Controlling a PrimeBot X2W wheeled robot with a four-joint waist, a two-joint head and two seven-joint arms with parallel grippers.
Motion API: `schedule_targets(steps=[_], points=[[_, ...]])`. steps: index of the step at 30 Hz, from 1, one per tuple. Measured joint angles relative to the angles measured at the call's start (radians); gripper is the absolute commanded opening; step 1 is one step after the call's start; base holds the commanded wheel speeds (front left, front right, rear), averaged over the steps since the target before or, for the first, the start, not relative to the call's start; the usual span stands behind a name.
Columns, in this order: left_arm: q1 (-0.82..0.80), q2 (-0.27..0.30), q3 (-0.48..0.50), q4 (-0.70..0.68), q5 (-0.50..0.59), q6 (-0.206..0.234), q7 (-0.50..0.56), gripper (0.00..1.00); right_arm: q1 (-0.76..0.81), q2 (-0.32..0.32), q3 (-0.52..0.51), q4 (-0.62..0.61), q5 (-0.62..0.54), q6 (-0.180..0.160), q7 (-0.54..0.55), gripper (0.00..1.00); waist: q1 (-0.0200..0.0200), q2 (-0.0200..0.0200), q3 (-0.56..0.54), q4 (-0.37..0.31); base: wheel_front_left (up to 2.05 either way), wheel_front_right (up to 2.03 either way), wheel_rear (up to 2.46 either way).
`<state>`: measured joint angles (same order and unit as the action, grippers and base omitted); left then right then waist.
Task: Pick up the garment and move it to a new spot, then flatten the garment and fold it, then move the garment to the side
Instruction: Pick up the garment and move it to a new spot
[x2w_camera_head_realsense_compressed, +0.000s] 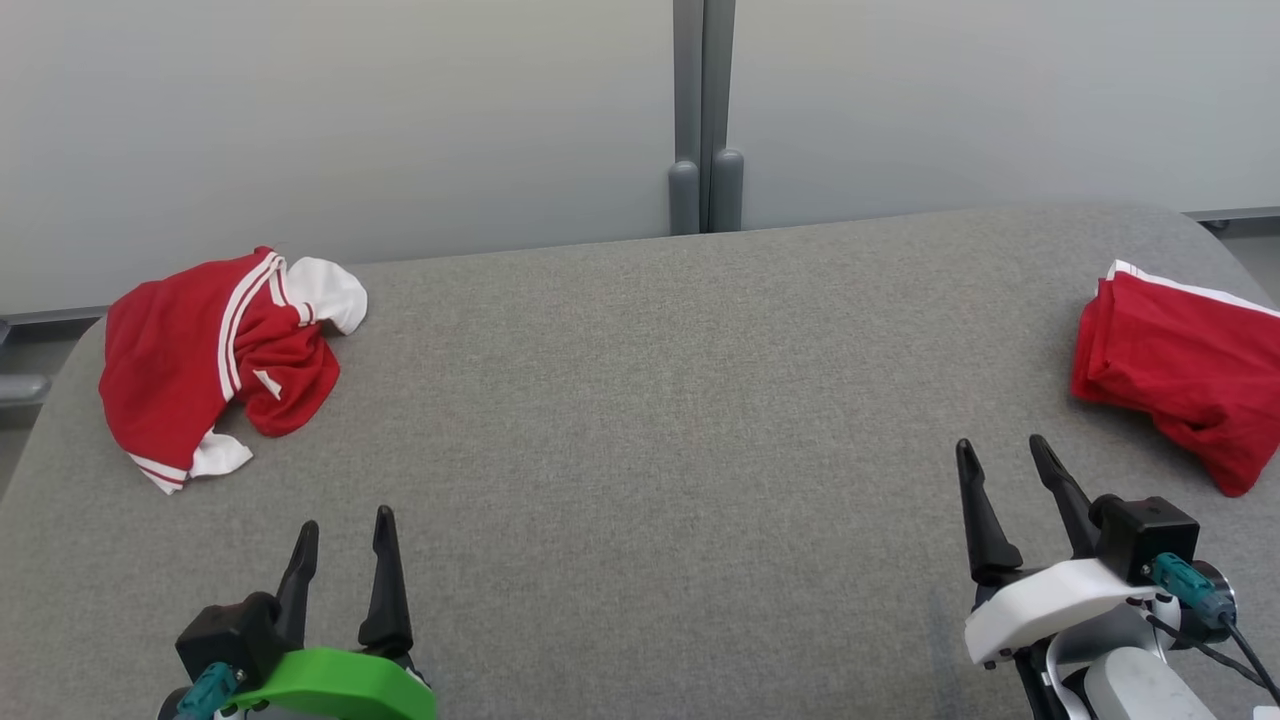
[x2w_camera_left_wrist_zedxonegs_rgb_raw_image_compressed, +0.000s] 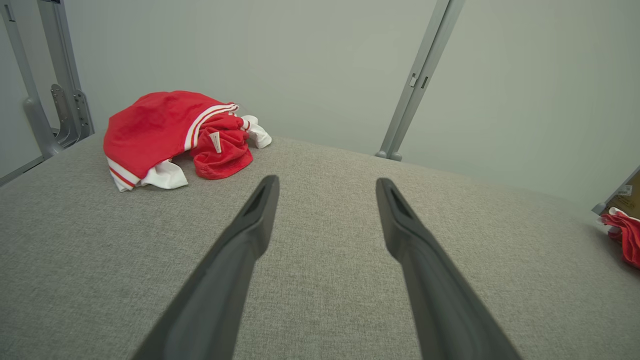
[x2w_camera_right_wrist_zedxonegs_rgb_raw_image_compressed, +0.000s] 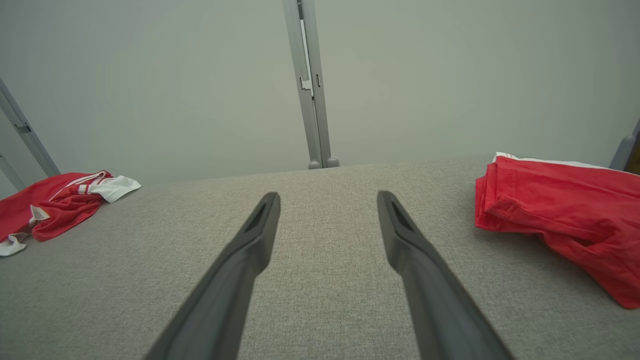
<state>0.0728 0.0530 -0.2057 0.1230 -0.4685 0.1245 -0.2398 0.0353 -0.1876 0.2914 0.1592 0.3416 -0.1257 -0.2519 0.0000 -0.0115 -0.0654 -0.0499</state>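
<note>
A crumpled red garment (x2w_camera_head_realsense_compressed: 215, 355) with white stripes and white trim lies heaped at the far left of the grey table (x2w_camera_head_realsense_compressed: 650, 420). The same heap (x2w_camera_left_wrist_zedxonegs_rgb_raw_image_compressed: 170, 132) lies ahead and left of my left gripper (x2w_camera_left_wrist_zedxonegs_rgb_raw_image_compressed: 327, 187), and it also appears at the left edge as a red heap (x2w_camera_right_wrist_zedxonegs_rgb_raw_image_compressed: 55, 202) in the right wrist view. My left gripper (x2w_camera_head_realsense_compressed: 346, 520) is open at the lower left, well short of it, holding nothing. At the lower right my right gripper (x2w_camera_head_realsense_compressed: 1005, 450) is open and empty too, its fingers (x2w_camera_right_wrist_zedxonegs_rgb_raw_image_compressed: 260, 220) over bare cloth.
A second red garment (x2w_camera_head_realsense_compressed: 1180, 380), folded, lies at the table's right edge, close beside my right gripper; it appears as a red fold (x2w_camera_right_wrist_zedxonegs_rgb_raw_image_compressed: 560, 220) and a red corner (x2w_camera_left_wrist_zedxonegs_rgb_raw_image_compressed: 625, 235). A pale wall with a grey post (x2w_camera_head_realsense_compressed: 705, 120) stands behind the table.
</note>
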Motion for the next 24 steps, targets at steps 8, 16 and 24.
schedule_targets(steps=[8, 16, 24], points=[[-0.001, -0.002, -0.023, 0.002, 0.009, 0.0, 0.0, 1.0, 0.013, 0.004, -0.012, -0.03, -0.028, 0.0, 0.0, 1.0, 0.0, 0.0, 0.004, 0.024, 0.0, 0.0, 0.0], [-0.004, -0.002, -0.021, 0.005, 0.015, 0.0, 0.0, 1.0, 0.017, 0.007, -0.017, -0.047, -0.037, 0.0, 0.0, 1.0, 0.0, 0.0, 0.008, 0.088, 0.0, 0.0, 0.0], [-0.004, -0.003, 0.033, 0.003, 0.028, 0.0, -0.008, 1.0, 0.018, 0.018, 0.01, -0.05, -0.046, 0.001, 0.0, 1.0, 0.0, 0.0, 0.009, 0.186, 0.0, 0.0, 0.0]])
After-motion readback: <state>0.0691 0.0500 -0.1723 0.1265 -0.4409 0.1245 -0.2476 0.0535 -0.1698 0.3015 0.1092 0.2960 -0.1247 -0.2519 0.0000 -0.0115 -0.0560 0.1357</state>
